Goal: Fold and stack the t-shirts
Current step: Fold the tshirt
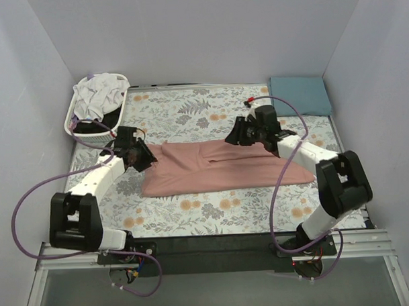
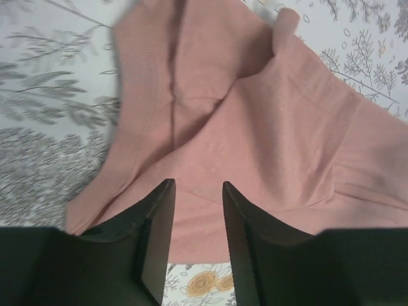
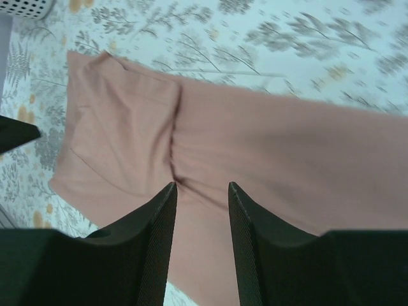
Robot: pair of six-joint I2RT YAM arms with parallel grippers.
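On the floral-clothed counter (image 1: 213, 216) the pink t-shirt (image 1: 218, 171) lay long-axis left to right, left tool (image 1: 139, 157) at its left end, right tool (image 1: 239, 134) at its far edge, both part-open, empty.

You are seeing no readable text, label, brand, number or sign anywhere on or around the dusty-pink t-shirt (image 1: 225, 169).

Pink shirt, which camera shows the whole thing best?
The top external view: the pink shirt shows nearly whole, folded into a long strip on the floral cloth. The left wrist view shows only one end with its folds; the right wrist view shows a longer stretch, cut off at the frame edge.
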